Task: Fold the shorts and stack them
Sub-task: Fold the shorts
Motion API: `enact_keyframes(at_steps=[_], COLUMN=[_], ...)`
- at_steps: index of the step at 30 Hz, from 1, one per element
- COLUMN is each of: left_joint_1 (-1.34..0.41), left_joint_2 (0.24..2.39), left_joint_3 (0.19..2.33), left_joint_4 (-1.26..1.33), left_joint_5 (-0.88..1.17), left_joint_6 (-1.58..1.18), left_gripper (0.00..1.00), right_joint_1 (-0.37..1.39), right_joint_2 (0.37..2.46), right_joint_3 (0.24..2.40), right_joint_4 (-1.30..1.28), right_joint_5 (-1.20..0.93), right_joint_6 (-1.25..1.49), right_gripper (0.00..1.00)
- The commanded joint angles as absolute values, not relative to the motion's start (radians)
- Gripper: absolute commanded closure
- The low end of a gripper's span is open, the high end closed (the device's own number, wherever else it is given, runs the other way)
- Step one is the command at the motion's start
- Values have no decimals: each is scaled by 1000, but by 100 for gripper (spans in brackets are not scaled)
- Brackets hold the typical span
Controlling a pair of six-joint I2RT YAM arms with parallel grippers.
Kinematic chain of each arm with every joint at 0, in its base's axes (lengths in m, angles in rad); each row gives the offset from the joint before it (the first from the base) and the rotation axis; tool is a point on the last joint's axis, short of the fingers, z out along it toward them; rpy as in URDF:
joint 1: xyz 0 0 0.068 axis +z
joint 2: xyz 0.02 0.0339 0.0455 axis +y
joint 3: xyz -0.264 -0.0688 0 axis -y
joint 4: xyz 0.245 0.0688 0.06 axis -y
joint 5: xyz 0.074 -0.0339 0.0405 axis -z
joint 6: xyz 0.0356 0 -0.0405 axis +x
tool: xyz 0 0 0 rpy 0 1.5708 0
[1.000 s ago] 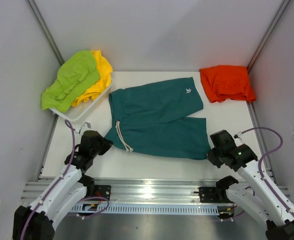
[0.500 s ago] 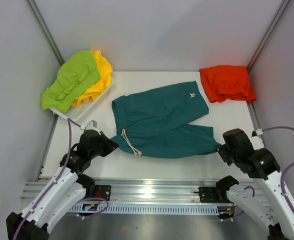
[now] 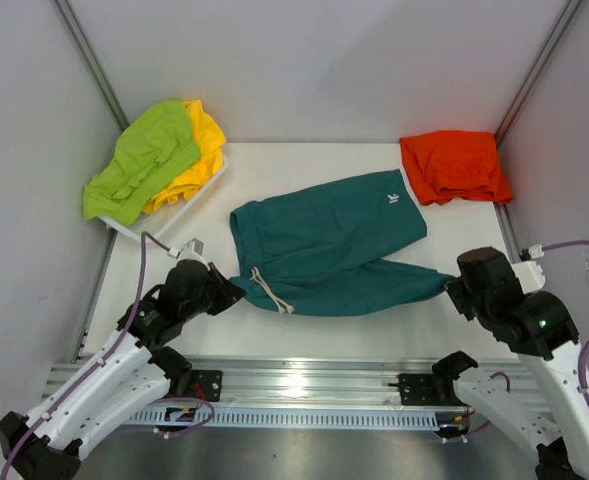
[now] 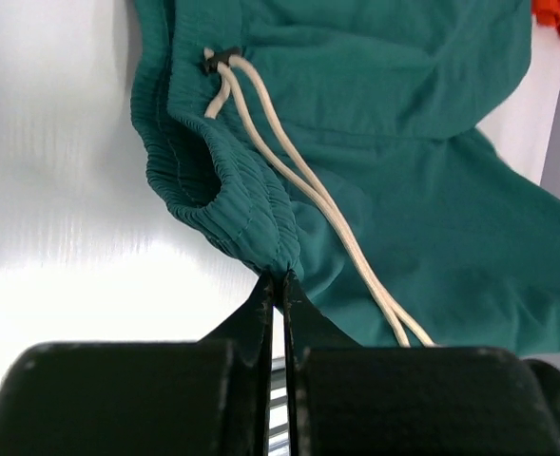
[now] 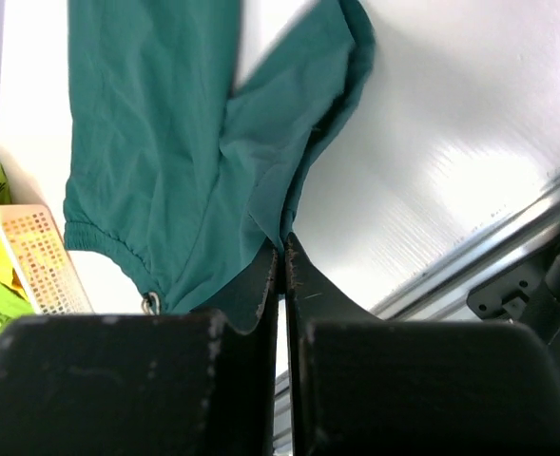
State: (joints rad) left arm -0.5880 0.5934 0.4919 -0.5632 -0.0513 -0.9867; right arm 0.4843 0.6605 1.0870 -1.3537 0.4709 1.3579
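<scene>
Well, my left jaws squeeze the waistband [image 4: 213, 195] of the dark green shorts [image 3: 324, 240], and my right jaws squeeze a leg end [image 5: 260, 214]. The shorts stretch between them. No fold yet. The orange pair [image 3: 454, 165], lime pair [image 3: 144, 160] and yellow pair [image 3: 206, 140] wait farther ahead.

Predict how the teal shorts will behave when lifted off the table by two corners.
Probably floppy: the teal shorts wrinkle and bunch where the left hand pinches the waistband. Likely to sag between it and the right hand. The loose drawstring would likely dangle.
</scene>
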Motion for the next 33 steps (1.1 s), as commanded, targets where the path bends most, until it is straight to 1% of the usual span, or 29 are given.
enact_keyframes(at_steps=[1, 2, 3, 4, 7, 9, 13, 15, 24, 30, 33], left_joint_1=[-584, -583, -581, -580, -551, -523, -442, -425, -353, -324, -276], left_joint_2=[647, 688, 712, 728, 767, 759, 713, 712, 951, 965, 982], left_joint_3=[658, 705, 706, 772, 831, 839, 819, 808, 922, 945, 968], left_joint_4=[-622, -682, -683, -740, -762, -758, -667, -623, -594, -531, -525], left_joint_5=[-155, -208, -209, -262, -285, -275, -239, -230, -192, -221, -178], left_joint_6=[-980, -979, -985, -992, -980, -991, -997, -983, -980, -994, -996], left_gripper=[100, 100, 100, 100, 100, 100, 100, 100, 100, 100, 100], right_joint_1=[482, 477, 477, 465, 407, 359, 232, 189, 143, 135, 137], right_joint_2=[741, 779, 796, 814, 865, 893, 971, 1005, 1222, 1356, 1399], right_joint_3=[1207, 1241, 1255, 1268, 1296, 1292, 1296, 1318, 1431, 1512, 1555], right_joint_4=[-1399, -1376, -1376, -1349, -1266, -1154, -1045, -1010, -832, -798, -802], right_joint_5=[590, 609, 617, 621, 631, 565, 425, 399, 319, 308, 317], right_joint_6=[1310, 1289, 1289, 1257, 1183, 1108, 1014, 979, 887, 874, 881], right_gripper=[100, 100, 100, 100, 100, 100, 100, 100, 100, 100, 100])
